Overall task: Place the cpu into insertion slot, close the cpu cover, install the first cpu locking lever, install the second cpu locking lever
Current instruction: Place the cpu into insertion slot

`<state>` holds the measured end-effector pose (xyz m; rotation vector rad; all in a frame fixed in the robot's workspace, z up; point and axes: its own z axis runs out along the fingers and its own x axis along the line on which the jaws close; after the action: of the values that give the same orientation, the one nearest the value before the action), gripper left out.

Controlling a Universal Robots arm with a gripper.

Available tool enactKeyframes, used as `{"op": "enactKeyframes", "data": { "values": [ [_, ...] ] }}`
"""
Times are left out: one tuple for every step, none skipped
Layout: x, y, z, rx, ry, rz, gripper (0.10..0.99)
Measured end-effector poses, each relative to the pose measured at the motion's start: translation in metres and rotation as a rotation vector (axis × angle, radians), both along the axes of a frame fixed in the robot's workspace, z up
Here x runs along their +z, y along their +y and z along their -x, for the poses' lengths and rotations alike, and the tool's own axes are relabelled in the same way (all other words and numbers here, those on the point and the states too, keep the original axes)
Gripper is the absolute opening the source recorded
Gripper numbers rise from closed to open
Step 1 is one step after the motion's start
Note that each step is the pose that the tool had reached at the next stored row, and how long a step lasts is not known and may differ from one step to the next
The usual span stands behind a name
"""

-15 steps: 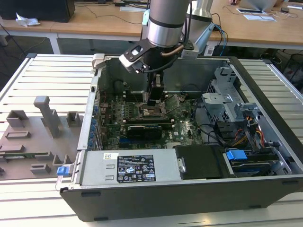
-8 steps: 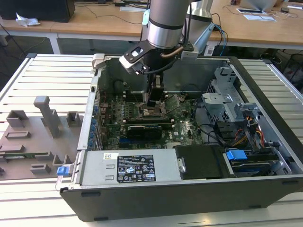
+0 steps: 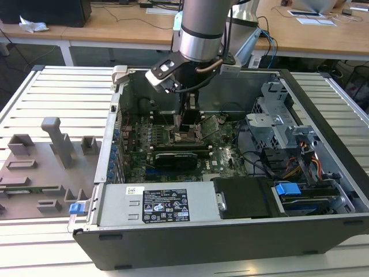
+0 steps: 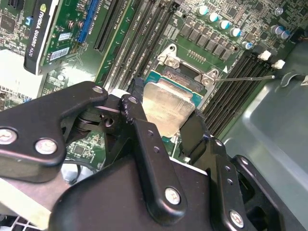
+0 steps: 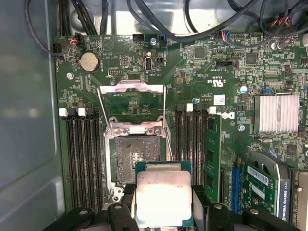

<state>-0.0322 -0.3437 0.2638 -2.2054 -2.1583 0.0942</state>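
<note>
The fingers (image 5: 127,208) are clenched on the cpu (image 5: 163,198), gripping it by two opposite edges with its pale metal top facing up. In both wrist views the gripper (image 4: 168,126) holds the chip clear of the motherboard (image 5: 216,62), at the near edge of the insertion slot (image 5: 137,161) and not yet seated in it. The slot is bare, and the cpu cover (image 5: 130,87) is swung fully back, lying open on the far side. In the exterior view the gripper (image 3: 189,128) reaches straight down into the open computer case (image 3: 202,242).

By its look the chip is very light and quite stiff, so weight is no concern. The risk lies in its thinness and smooth sides. The edges give the fingers only a narrow strip to bear on, and a slight tilt could let it slip or land skewed. The underside and the slot's contacts are probably delicate, so holding it by the edges, flat and level, seems the right grip. It likely needs only a light squeeze.
</note>
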Motion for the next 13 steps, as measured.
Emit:
{"op": "enactKeyframes", "data": {
  "values": [
    [-0.0007,0.0,0.0,0.0,0.0,0.0,0.545],
    [-0.0013,0.0,-0.0001,0.0,0.0,0.0,0.545],
    [-0.0017,0.0,-0.0001,0.0,0.0,0.0,0.545],
    [-0.0022,0.0,-0.0001,0.0,0.0,0.0,0.545],
    [-0.0026,0.0,-0.0002,0.0,0.0,0.0,0.545],
    [-0.0034,0.0,-0.0002,0.0,0.0,0.0,0.545],
    [-0.004,0.0,-0.0002,0.0,0.0,0.0,0.545],
    [-0.0046,0.0,-0.0002,0.0,0.0,0.0,0.545],
    [-0.0055,0.0,-0.0003,0.0,0.0,0.0,0.545],
    [-0.0062,0.0,-0.0003,0.0,0.0,0.0,0.545],
    [-0.0074,0.0,-0.0003,0.0,0.0,0.0,0.545],
    [-0.0088,0.0,-0.0003,0.0,0.0,0.0,0.545],
    [-0.01,0.0,-0.0003,0.0,0.0,0.0,0.545]
  ]
}}
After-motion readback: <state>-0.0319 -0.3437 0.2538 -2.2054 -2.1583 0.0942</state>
